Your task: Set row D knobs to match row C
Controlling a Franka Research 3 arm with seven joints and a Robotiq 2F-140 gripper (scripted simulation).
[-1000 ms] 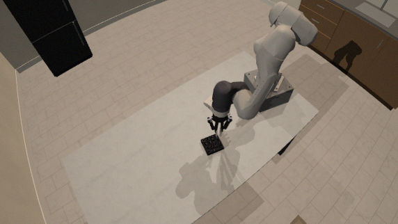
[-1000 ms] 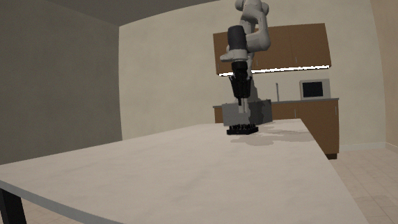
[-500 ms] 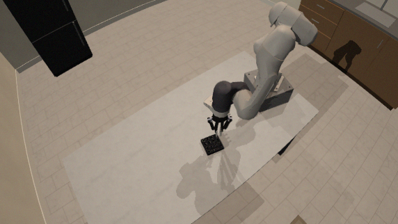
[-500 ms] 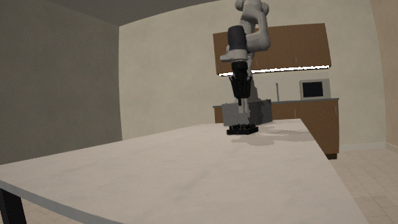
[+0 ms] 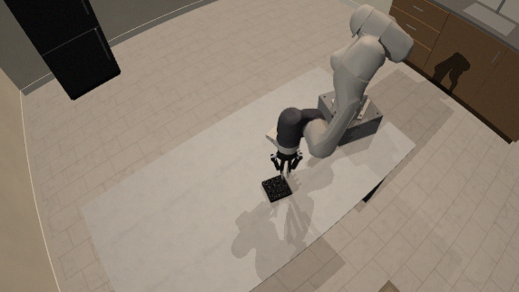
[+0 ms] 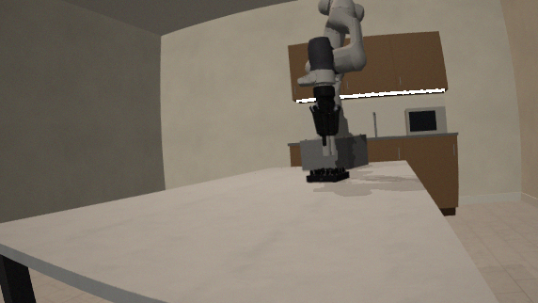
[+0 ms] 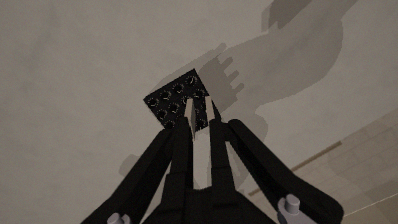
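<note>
top view: knob box (image 5: 277, 188) (image 6: 327, 177) (image 7: 171, 101) sits inside the table (image 5: 181, 195) (image 6: 235, 226) (image 7: 75, 75), edges apart.

- The long robot arm (image 5: 358, 59) (image 6: 348, 21) has smooth, rounded, pale grey segments.
- A charcoal, barrel-shaped section (image 5: 290, 127) (image 6: 321, 54) meets an off-white collar (image 5: 287, 149) (image 6: 322, 76).
- The black, angular-linked end effector (image 5: 285, 172) (image 6: 328, 152) (image 7: 200, 106) has slim, pale fingertips and silvery, round-headed pins (image 7: 292, 202).
- The boxy grey pedestal (image 5: 378, 116) (image 6: 310, 155) shows small dark dots near its top corners.
</note>
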